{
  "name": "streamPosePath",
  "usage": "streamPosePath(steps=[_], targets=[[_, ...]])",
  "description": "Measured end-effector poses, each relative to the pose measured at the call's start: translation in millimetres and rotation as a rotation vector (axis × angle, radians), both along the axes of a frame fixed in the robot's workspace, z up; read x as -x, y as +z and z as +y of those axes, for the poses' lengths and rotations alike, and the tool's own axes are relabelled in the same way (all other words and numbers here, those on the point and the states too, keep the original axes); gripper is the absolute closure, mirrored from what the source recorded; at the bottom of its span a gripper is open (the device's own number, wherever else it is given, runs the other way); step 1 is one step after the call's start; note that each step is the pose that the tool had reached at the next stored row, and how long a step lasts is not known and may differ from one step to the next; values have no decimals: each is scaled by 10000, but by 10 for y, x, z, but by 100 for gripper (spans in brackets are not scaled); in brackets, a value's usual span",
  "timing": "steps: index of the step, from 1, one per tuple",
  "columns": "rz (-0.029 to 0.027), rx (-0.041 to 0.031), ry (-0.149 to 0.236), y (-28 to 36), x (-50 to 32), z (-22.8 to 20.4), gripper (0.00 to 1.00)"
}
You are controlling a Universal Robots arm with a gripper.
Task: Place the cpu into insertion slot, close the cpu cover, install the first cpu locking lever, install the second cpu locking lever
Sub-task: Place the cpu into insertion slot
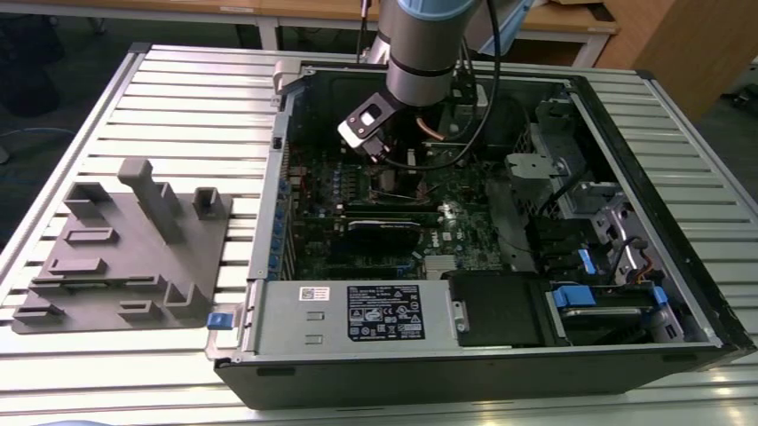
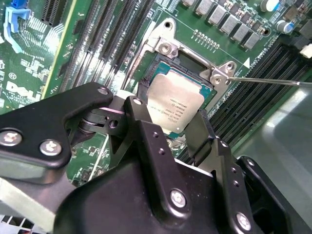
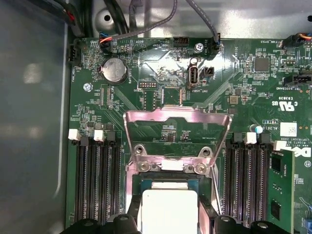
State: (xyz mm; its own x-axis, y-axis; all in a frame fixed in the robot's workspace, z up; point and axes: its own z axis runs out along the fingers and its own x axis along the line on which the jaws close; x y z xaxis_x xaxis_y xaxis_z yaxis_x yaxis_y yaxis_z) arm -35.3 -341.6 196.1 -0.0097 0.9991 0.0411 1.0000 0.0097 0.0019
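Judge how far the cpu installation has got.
Done: the cpu is at the slot. In hand: the tool grips it there; whether it is seated I cannot tell. Left: the cover stands open, and a lever juts free, unlatched.

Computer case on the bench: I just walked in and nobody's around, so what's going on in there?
A robot arm's gripper reaches into the open computer case and grips the processor chip by its edges right at the socket. The socket's metal cover is flipped up and open. Whether the chip is fully seated cannot be told.
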Motion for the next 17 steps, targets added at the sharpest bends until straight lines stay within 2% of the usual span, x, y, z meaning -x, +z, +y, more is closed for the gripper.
streamPosePath(steps=[17], targets=[[1, 2, -22, -27, 6, 3, 46]])
